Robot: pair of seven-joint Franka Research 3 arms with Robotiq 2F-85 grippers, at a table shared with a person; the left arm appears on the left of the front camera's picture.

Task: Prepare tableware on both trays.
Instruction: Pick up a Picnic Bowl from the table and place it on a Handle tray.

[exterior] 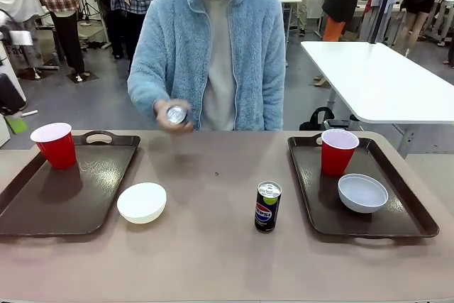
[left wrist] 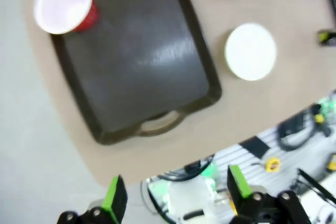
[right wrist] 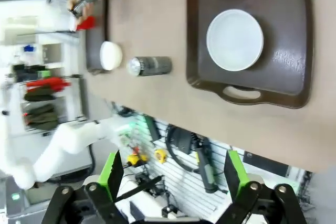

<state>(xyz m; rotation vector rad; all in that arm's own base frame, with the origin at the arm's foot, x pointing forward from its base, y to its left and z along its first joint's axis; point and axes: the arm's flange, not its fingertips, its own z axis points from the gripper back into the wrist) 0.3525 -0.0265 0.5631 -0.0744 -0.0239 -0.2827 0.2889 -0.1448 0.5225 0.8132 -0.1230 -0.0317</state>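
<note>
Front view: the left tray [exterior: 64, 196] carries a red cup [exterior: 54, 144] at its far left corner, while the white bowl [exterior: 142, 202] sits on the desk [exterior: 213, 260] just beside that tray's right rim. A dark can [exterior: 267, 206] stands upright on the desk between the two trays. The right tray [exterior: 312, 196] holds the other red cup [exterior: 338, 150] and the grey-blue bowl [exterior: 362, 193], near each other. The person's hand [exterior: 167, 113] holds a second can [exterior: 177, 114] above the far side of the desk

Left wrist view: the left end effector [left wrist: 177, 190] is released, its green pads wide apart with nothing between them, high over the near edge of the desk. The white bowl lies off to one side of the tray, not on it

Right wrist view: the right end effector [right wrist: 173, 174] is likewise released and empty, well above the right tray's near handle

The step in hand looks to be moving the white bowl onto the left tray. To do it well, bring the left end effector down over one wall of the bowl, pinch the rim firmly, lift it clear of the tray's raised edge, and set it on bare tray away from the cup
</note>
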